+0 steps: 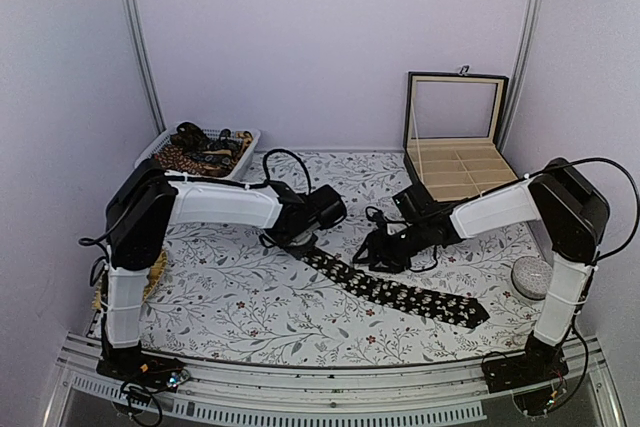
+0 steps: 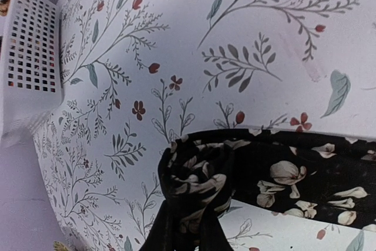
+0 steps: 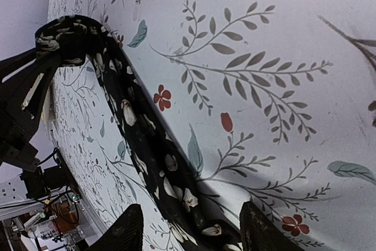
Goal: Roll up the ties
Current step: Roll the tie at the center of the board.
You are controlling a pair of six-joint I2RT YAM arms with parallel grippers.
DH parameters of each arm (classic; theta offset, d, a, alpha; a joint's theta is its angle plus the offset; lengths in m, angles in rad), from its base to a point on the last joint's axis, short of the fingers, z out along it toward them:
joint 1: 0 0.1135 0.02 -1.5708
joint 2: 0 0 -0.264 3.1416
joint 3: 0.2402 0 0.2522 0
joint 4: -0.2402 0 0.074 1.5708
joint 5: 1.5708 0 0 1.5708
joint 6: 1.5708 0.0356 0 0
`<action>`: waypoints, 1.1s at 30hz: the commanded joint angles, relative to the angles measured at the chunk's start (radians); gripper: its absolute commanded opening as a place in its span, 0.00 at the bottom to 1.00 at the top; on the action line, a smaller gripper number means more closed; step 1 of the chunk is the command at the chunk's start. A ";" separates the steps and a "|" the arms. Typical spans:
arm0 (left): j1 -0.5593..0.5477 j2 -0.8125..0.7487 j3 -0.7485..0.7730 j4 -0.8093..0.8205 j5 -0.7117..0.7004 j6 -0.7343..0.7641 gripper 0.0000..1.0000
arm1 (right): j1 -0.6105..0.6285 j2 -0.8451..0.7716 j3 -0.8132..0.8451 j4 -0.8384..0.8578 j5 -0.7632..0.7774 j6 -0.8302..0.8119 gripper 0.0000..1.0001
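A black tie (image 1: pixel 400 292) with pale flower specks lies slantwise on the floral tablecloth, its wide end toward the front right. My left gripper (image 1: pixel 300 240) is shut on the tie's narrow end, which is curled into a small roll (image 2: pixel 194 183) between the fingers (image 2: pixel 160 233). The rest of the tie (image 2: pixel 305 180) stretches flat to the right of it. My right gripper (image 3: pixel 191 230) stands open astride the tie (image 3: pixel 147 145), one fingertip on each side of the band, not pinching it. In the top view this right gripper (image 1: pixel 380 250) hovers just right of the left one.
A white basket (image 1: pixel 243 147) with more patterned ties stands at the back left. An open black box (image 1: pixel 455 162) with compartments stands at the back right. A grey round object (image 1: pixel 530 275) rests near the right arm's base. The basket's wall (image 2: pixel 32 45) shows in the left wrist view.
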 commanded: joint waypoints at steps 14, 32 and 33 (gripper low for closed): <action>-0.068 0.094 -0.031 0.005 -0.228 0.054 0.00 | -0.095 -0.083 0.020 -0.083 -0.076 -0.049 0.56; -0.111 0.154 -0.009 0.019 -0.128 0.048 0.02 | -0.139 -0.080 0.005 -0.026 -0.165 -0.006 0.56; -0.111 0.154 -0.009 0.023 -0.119 0.051 0.03 | -0.140 -0.079 0.005 -0.024 -0.167 -0.006 0.56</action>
